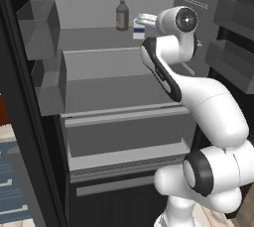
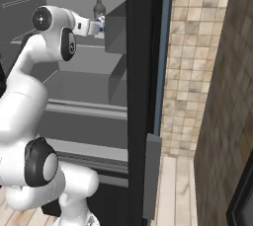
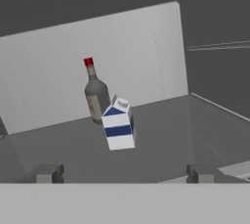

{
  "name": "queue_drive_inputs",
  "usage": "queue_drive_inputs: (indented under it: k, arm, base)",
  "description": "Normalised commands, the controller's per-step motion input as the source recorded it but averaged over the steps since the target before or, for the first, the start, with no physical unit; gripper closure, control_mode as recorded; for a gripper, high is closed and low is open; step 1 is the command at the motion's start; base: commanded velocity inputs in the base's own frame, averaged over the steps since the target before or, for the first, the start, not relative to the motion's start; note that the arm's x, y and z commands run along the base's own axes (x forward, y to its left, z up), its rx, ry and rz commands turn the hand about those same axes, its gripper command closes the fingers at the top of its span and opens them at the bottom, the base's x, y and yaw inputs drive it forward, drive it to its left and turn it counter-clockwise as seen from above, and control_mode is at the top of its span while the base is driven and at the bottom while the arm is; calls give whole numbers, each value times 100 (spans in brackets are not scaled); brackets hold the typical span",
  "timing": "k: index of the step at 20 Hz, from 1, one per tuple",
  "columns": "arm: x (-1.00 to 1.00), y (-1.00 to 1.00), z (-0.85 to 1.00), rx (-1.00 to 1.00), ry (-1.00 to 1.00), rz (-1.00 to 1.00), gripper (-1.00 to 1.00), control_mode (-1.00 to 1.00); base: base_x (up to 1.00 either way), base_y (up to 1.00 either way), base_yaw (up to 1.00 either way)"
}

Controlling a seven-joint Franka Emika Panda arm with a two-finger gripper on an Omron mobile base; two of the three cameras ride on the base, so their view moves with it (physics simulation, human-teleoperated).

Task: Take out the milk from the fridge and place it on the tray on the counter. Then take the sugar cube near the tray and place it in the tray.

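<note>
1. Your arm is reaching up into the open fridge (image 1: 124, 122), with the hand at the level of the top shelf (image 1: 99, 40).
2. The gripper (image 3: 123, 173) is spread wide apart with nothing between the tips. In the hand view you can see both dark finger tips (image 3: 46, 173) low down at the far left and far right, with bare shelf between them.
3. The milk (image 3: 117, 125) is sitting upright on that top shelf, straight ahead of the gripper and roughly centred between the tips, but still apart from them. It's a white carton with a blue band.
4. Right behind the milk, a little to its left in the hand view, is a dark glass bottle (image 3: 95, 93) with a red cap. Carton and bottle look very close together, and you can't tell from these angles if they actually touch.
5. From the left base view, the milk (image 1: 139, 28) peeks out just left of the wrist, with the bottle (image 1: 122, 12) further left near the back wall.
6. From the right base view, the carton (image 2: 100, 25) is mostly hidden by the hand and a grey door bin (image 2: 114, 32), and the bottle (image 2: 99, 5) pokes up above it.
7. Grey door bins (image 1: 42, 28) hang on the left door too.
</note>
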Motion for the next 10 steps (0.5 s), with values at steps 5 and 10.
queue_drive_inputs:
  k: [5,10]
  arm:
    - [46,0,-9,-1,0,0,-100,-100]
    - [37,18,0,-7,5,-3,-100,-100]
  base:
    - [0,0,0]
    - [0,0,0]
